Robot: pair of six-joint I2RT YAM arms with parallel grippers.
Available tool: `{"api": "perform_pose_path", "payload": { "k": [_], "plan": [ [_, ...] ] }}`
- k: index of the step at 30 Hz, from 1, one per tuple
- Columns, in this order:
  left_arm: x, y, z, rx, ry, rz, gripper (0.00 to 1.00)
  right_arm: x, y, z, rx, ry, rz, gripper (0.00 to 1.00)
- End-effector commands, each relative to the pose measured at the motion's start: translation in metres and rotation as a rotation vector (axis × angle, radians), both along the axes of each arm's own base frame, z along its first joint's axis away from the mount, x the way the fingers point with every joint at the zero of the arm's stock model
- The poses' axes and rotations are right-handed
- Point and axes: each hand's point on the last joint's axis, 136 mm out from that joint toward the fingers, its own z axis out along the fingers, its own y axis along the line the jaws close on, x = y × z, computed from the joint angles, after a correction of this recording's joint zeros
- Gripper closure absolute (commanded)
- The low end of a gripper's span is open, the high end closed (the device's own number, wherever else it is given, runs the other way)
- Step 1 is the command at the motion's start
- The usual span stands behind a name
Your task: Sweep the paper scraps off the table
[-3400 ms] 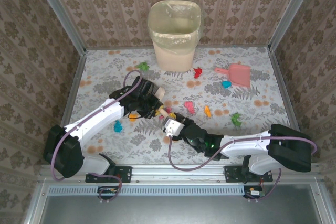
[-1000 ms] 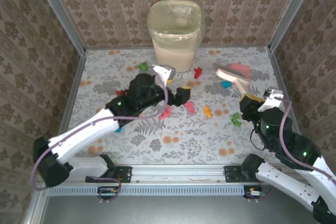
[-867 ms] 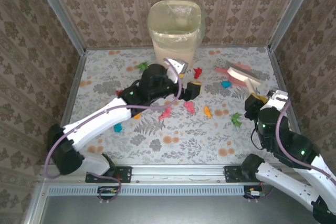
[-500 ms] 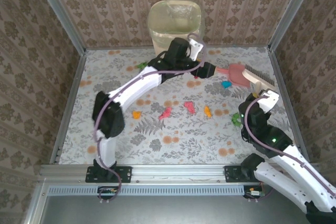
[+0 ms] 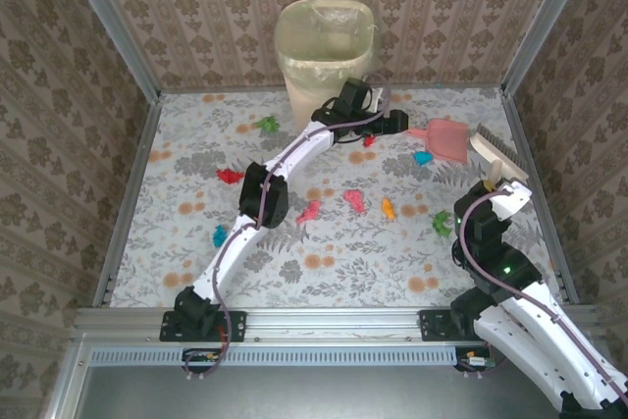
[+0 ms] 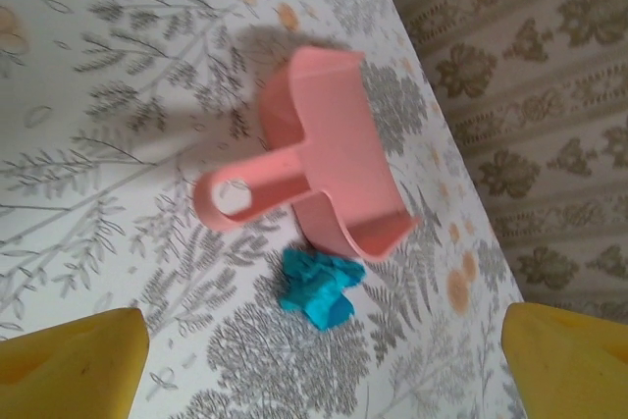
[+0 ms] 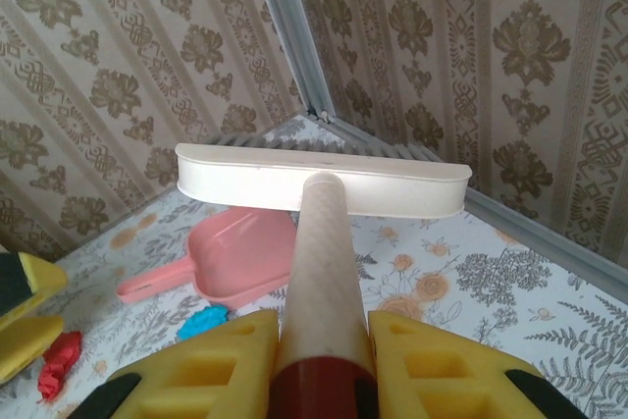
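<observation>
Upper right of the top view, the left gripper (image 5: 395, 124) hangs above the pink dustpan (image 5: 446, 139), jaws wide and empty; the right gripper (image 7: 319, 340) has its jaws clamped on the brush (image 7: 319, 179).

Nine paper scraps (image 5: 353, 199) can be counted on the one table (image 5: 186, 134). One bin (image 5: 326, 56) is at top centre. One dustpan (image 5: 446, 139) and one brush (image 5: 494, 154) are at upper right.

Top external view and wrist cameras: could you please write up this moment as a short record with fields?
left gripper: open, close to the handle of the dustpan
right gripper: shut on the brush handle
dustpan: flat on the table, far right, empty
paper scraps: scattered across the table; a blue scrap lies beside the dustpan
bin: against the far wall
</observation>
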Motion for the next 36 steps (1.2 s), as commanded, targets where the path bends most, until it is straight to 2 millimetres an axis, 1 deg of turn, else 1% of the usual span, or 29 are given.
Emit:
{"api": "perform_pose_path", "payload": {
  "k": [1,4,7,11,15,24,28,36],
  "plan": [
    [0.018,-0.006,0.029,-0.134,0.011,0.067,0.07,0.006,0.003,0.004,0.023,-0.032,0.005,1.00],
    [0.023,-0.010,0.020,-0.155,0.028,0.096,0.10,0.009,0.006,0.002,0.027,-0.027,0.017,1.00],
    [0.024,-0.017,0.020,-0.190,0.031,0.108,0.14,0.010,0.006,0.002,0.025,-0.027,0.019,1.00],
    [0.023,-0.024,0.016,-0.188,0.020,0.131,0.15,0.010,0.006,0.001,0.026,-0.026,0.022,1.00],
    [0.023,-0.027,0.006,-0.174,0.031,0.160,0.18,0.010,0.007,0.001,0.027,-0.026,0.025,1.00],
    [0.018,-0.034,-0.017,-0.149,0.068,0.191,0.24,0.008,0.007,0.003,0.035,-0.038,0.032,1.00],
    [0.017,-0.037,-0.027,-0.141,0.083,0.208,0.25,0.009,0.008,0.003,0.039,-0.040,0.040,1.00],
    [0.018,-0.041,-0.031,-0.159,0.079,0.228,0.26,0.013,0.010,0.003,0.022,-0.006,0.051,1.00]
  ]
}}
